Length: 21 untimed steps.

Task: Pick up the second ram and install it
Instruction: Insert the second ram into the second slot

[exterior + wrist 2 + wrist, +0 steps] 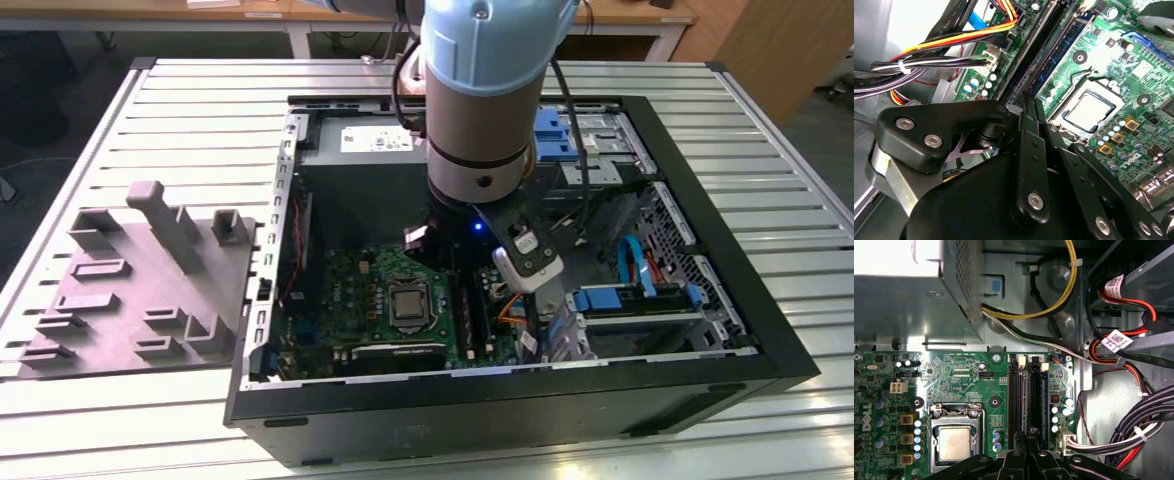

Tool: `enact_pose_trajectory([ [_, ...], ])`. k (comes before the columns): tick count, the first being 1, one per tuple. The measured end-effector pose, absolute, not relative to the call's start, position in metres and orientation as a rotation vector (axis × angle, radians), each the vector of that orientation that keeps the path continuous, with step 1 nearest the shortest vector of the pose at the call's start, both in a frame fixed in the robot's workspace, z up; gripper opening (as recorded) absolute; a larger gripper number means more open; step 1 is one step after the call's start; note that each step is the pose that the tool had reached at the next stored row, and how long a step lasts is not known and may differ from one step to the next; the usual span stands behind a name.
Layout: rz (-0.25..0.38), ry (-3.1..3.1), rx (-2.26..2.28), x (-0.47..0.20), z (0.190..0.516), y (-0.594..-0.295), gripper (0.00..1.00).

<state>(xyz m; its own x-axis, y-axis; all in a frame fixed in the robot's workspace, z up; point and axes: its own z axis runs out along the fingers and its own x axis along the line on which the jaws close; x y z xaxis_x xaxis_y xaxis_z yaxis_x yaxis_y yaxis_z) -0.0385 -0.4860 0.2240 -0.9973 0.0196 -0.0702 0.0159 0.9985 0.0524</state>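
Observation:
A blue ram (1044,405) stands on edge in the outermost of the black socket strips (1016,400) on the green motherboard (964,375). It also shows in the second wrist view as a blue ram (1064,47) running away from the fingertips. I cannot tell whether it is the first or the second ram. My gripper (1027,436) is shut, its thin black fingers pressed together with nothing visible between them. Their tips hover at the near end of the strips, right beside the ram's end, as the gripper (1029,100) shows. In the exterior view the gripper (463,280) reaches down into the open computer case.
The case walls (534,400) ring the work area. The processor socket (954,442) lies beside the strips, and the power supply box (904,305) is beyond the board. Cable bundles (1134,435) crowd the other side. A gray holder block (134,280) sits outside the case on the exterior view's left.

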Motion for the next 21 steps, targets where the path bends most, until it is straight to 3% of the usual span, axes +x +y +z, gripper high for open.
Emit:
enact_pose_trajectory([
  [21,0.076,3.067,0.023,-0.0405,0.2225,-0.4861,0.12],
])
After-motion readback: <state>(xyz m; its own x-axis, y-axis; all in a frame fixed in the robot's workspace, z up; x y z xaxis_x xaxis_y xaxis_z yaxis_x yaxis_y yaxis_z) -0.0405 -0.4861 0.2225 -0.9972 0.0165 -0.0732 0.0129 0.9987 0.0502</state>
